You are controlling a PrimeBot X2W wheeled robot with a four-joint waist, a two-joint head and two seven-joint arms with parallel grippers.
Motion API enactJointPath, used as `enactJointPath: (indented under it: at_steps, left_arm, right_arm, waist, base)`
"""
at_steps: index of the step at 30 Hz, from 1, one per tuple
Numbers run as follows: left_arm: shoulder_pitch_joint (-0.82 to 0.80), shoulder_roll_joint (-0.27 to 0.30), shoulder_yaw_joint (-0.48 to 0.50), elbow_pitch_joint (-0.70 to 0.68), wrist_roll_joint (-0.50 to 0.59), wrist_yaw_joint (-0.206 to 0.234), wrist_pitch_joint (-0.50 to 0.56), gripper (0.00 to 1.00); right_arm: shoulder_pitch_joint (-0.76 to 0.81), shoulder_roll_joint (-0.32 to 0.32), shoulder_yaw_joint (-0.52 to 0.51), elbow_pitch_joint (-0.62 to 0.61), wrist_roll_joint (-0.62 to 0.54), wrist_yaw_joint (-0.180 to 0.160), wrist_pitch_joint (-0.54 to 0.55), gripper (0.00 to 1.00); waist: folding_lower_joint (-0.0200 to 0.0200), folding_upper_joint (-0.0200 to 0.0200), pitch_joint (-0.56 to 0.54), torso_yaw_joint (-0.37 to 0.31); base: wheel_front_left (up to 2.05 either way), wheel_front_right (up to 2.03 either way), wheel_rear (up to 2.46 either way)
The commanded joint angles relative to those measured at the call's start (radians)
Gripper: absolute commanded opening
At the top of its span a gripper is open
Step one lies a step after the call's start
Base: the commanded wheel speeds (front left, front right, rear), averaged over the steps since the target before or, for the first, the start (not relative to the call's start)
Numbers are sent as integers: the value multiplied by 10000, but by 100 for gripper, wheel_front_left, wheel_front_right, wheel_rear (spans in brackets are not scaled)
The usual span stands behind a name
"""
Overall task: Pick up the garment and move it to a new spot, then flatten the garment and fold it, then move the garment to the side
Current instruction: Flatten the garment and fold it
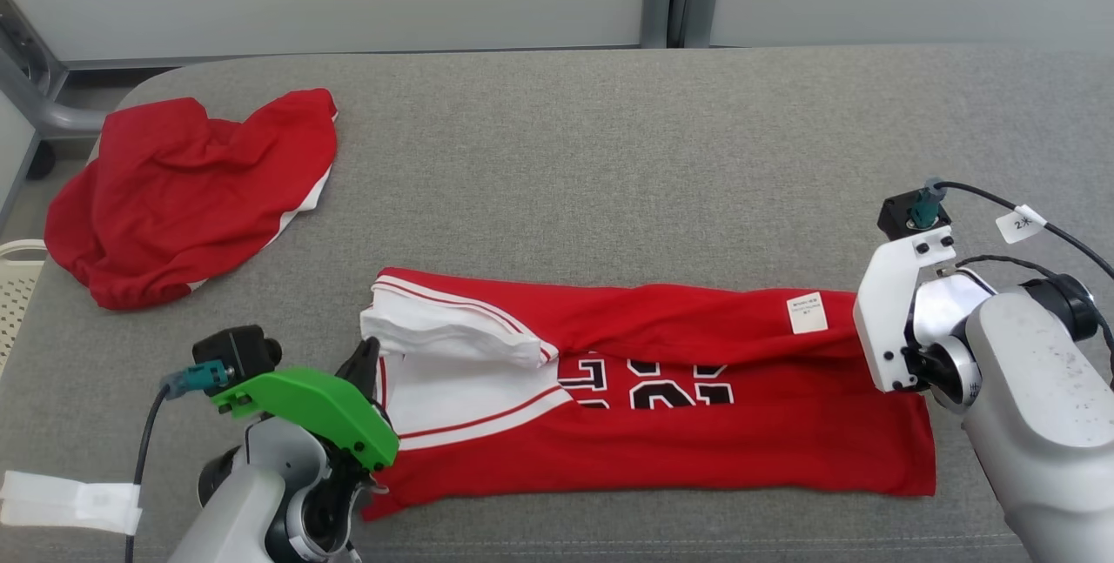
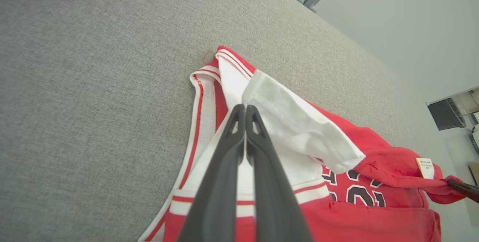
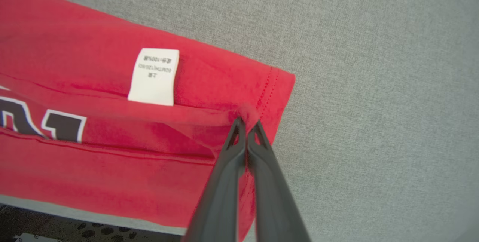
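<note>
Red sleeveless shirt (image 1: 679,424), white trim and black numbers: stretched lengthwise along the near edge of the desk (image 1: 609,128), one long side already turned over onto itself.

Likely soft, light and limp. Keeps no shape, sags from any single hold, bunches when pushed. Probably slides easily over the desk's grey cloth cover. Not fragile. Best pulled taut from both ends at once, and best taken at hems and trimmed edges, where doubled cloth gives the tips more to bite. Thin single layers likely to slip out.

Right pincer (image 3: 247,124): shut tight on a small pucker of red hem at the shirt end toward the desk's right side, near a white label (image 3: 154,75).

Left pincer (image 2: 245,108): shut too, tips lying against the white cloth by the armhole, at the end toward the desk's left side. Cannot tell whether any cloth is caught there.

Toward the desk's far left corner: a second red garment (image 1: 191,189), crumpled, well apart from the shirt. Just off the desk's left edge: a white perforated basket (image 1: 17,284).

Bare grey cover across the desk's middle and far right, so nothing in the way of a drag or a fold. Only likely snag: the loose white flap (image 2: 299,129) lying rumpled over the neck end.
</note>
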Motion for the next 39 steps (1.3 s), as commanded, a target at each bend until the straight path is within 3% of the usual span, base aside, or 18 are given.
enactJointPath:
  at_steps: [1,11,19,20,21,22,23,33,39]
  left_arm:
    - [262,-40,56,-135,-128,73,-21,0]
    - [915,-58,157,-662,-423,297,52,0]
    - [1463,-186,190,-919,-698,379,89,0]
    - [1524,-224,144,-906,-739,380,136,0]
    - [1548,-227,113,-883,-723,391,166,4]
    - [1562,-230,118,-857,-699,387,127,65]
    - [1592,-235,89,-777,-688,439,153,100]
    - [1845,183,-145,-188,-303,641,137,100]
    - [1979,460,-106,-282,131,575,-548,100]
  right_arm:
    - [-107,-91,83,23,-34,-3,-90,0]
    - [-152,-373,542,246,339,-3,-78,0]
    - [-174,-609,453,393,7,-3,-158,0]
    - [-144,-574,423,415,11,-3,-188,23]
    - [-97,-512,344,480,33,-3,-151,100]
    - [-65,-455,273,505,16,-3,-124,100]
    - [-41,-395,255,518,-17,-3,-131,100]
    - [131,-357,318,548,-88,-3,-451,100]
    - [481,-232,-222,258,51,-3,-1469,100]
  waist:
    - [1,0,-4,22]
    - [1,0,-97,53]
    - [1,0,-236,6]
    - [1,0,-237,6]
    - [1,0,-239,3]
    - [1,0,-237,2]
    - [1,0,-236,1]
    - [1,0,-513,-75]
    - [1,0,-833,-56]
  base:
    - [0,0,0]
    - [0,0,0]
    - [0,0,0]
    - [0,0,0]
    - [0,0,0]
    - [0,0,0]
    - [0,0,0]
    - [0,0,0]
    - [0,0,0]
